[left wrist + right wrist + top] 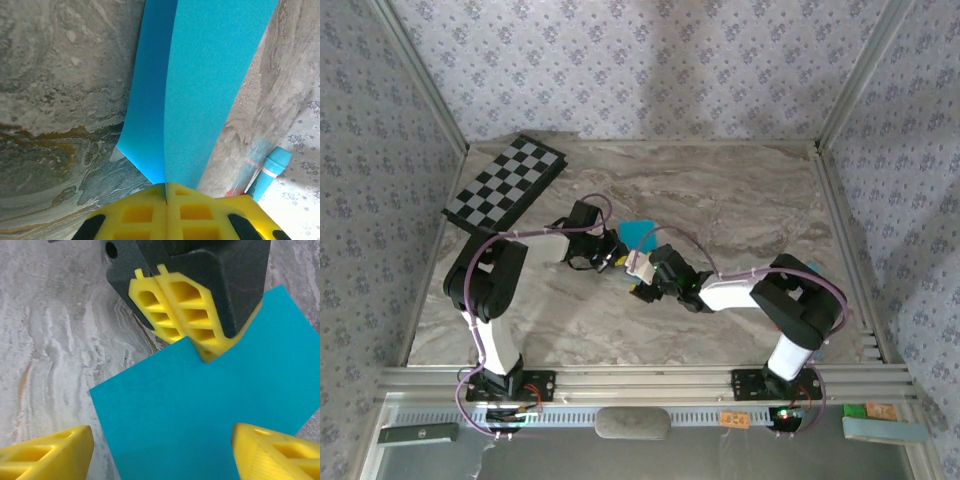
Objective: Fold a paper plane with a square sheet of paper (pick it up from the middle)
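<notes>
Top external: marble tabletop [750, 200] spans view; checkerboard [507, 182] at far left corner. Turquoise square sheet of paper [640, 234] mid-tabletop, where both arms meet. Left hand [166, 189] pinched shut on sheet's edge, paper bending up from pinch. Right hand [162, 450] spread wide, fingers straddling sheet's opposite side.

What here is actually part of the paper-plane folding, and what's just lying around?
In use: the blue sheet of paper, pinched by the shut left gripper; the open right gripper facing it.
Lying about: the checkerboard; the pale teal bar by the front rail.
</notes>
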Controlling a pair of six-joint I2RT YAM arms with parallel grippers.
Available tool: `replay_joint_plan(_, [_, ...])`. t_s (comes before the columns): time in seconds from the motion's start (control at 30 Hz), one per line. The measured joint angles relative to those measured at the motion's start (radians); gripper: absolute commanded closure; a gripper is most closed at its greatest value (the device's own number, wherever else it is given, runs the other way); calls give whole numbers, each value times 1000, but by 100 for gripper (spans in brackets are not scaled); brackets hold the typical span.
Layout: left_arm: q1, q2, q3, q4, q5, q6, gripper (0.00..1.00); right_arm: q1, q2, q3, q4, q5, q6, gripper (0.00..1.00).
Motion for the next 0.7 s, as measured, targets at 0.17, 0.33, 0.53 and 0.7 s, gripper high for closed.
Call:
replay_joint_plan(0.17, [0,0,0,0,0,0,100,-1,1,0,23,-4,4,41])
replay_joint_plan(0.33, [0,0,0,0,0,0,100,-8,0,0,37,-28,15,53])
replay_joint_plan(0.53, [0,0,0,-1,0,0,100,-19,-2,0,43,-64,32,64])
replay_joint_plan(0.7, [0,0,0,-3,0,0,99,-27,-2,0,43,-100,43,72])
